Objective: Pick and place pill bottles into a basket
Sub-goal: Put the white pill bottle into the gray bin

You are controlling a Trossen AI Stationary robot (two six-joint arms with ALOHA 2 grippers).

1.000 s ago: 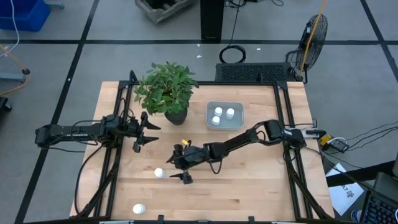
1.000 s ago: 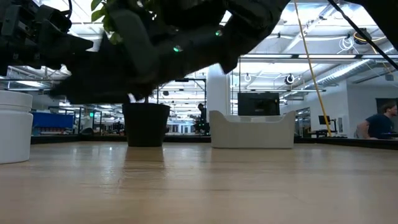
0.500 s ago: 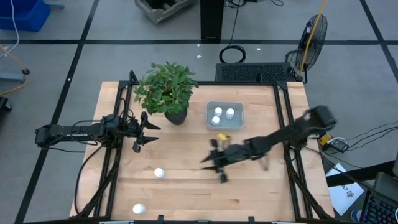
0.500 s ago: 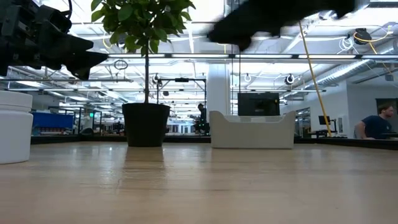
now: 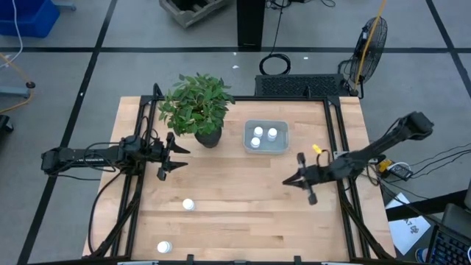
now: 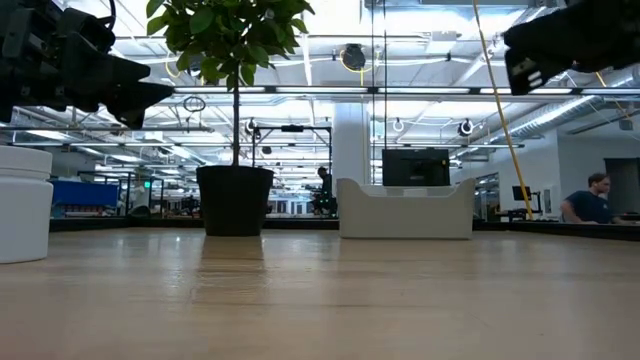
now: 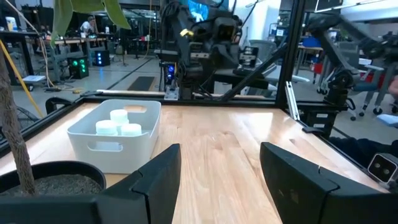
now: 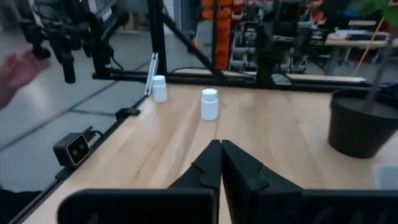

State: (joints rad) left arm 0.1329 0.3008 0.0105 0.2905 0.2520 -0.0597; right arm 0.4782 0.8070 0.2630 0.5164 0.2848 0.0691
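Two white pill bottles (image 5: 188, 205) (image 5: 164, 247) stand upright on the wooden table at its near left; the right wrist view shows them far off (image 8: 209, 104) (image 8: 159, 88). Three more (image 5: 258, 132) stand in the pale basket (image 5: 282, 144) at the far middle, also seen in the left wrist view (image 7: 93, 140). My right gripper (image 5: 287, 182) (image 8: 219, 149) hangs shut and empty above the table's right part, pointing left. My left gripper (image 5: 175, 160) (image 7: 217, 171) hovers open and empty at the left, beside the plant pot.
A potted plant (image 5: 196, 107) in a dark pot (image 6: 235, 200) stands at the far left, next to the basket. Black frame rails (image 5: 340, 147) run along the table's left and right sides. Bare wood lies between the grippers. A person's hand (image 8: 18, 65) shows beyond the table.
My right gripper has swept from beside the farther loose bottle at the table's middle toward the right edge and has risen. It carries nothing. Both loose bottles stand where they were.
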